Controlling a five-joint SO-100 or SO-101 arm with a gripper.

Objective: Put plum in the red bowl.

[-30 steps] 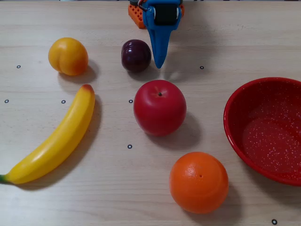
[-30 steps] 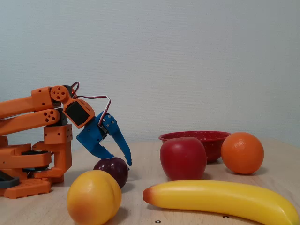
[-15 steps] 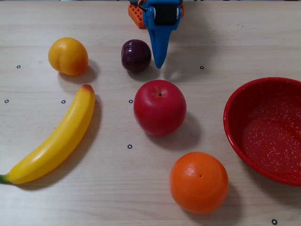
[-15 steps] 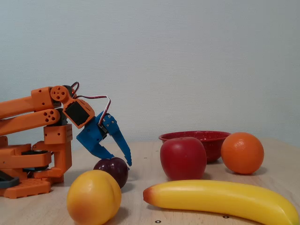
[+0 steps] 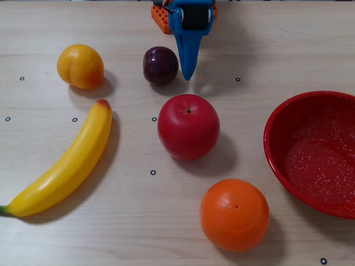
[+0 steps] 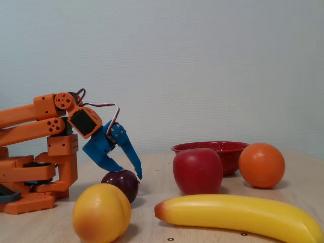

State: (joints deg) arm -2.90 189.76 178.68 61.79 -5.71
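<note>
The plum (image 5: 160, 65), small and dark purple, rests on the table near the back in the overhead view. It shows again in the fixed view as the plum (image 6: 122, 183), behind a yellow-orange fruit. My blue gripper (image 5: 188, 73) points down just to the right of the plum, beside it and not around it. In the fixed view the gripper (image 6: 129, 173) hangs just above the plum, its two fingers a little apart and nothing between them. The red bowl (image 5: 275, 145) with white speckles sits empty at the right edge; its rim (image 6: 202, 147) peeks out behind the apple.
A big red apple (image 5: 188, 126) lies between plum and bowl. An orange (image 5: 234, 214) sits at the front, a banana (image 5: 66, 160) at the left, a yellow-orange peach-like fruit (image 5: 80, 66) at the back left. The orange arm base (image 6: 35, 172) stands left of the plum.
</note>
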